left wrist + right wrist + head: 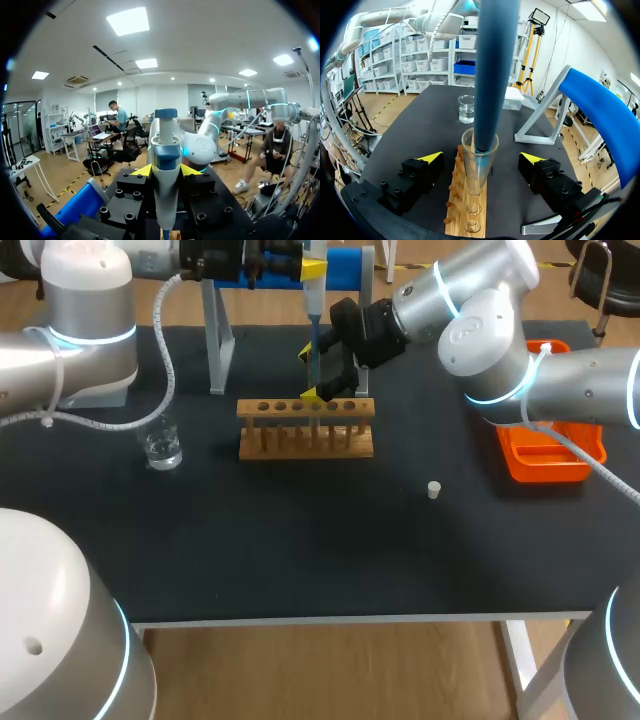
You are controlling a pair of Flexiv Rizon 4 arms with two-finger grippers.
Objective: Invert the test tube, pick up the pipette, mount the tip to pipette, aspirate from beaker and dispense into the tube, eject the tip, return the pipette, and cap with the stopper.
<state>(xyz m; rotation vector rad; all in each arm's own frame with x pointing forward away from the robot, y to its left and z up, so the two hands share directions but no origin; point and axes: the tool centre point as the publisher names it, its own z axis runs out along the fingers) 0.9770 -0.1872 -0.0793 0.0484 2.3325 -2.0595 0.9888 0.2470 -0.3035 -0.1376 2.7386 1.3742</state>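
My left gripper (166,171) is shut on the white and blue pipette (166,190) and holds it upright over the wooden rack (305,440). In the head view that left gripper (310,270) sits high at the back, with the pipette (313,315) hanging down from it. The pipette's blue tip (492,75) reaches into the mouth of the clear test tube (477,170), which stands upright in the rack (467,215). My right gripper (482,159) is open, with one finger on each side of the tube and neither touching it. The beaker (162,445) stands left of the rack. The white stopper (434,490) lies to the right.
The blue pipette stand (350,265) on grey legs (220,340) rises behind the rack. An orange tray (550,455) sits at the table's right edge, under my right arm. The rack's other holes hold nothing.
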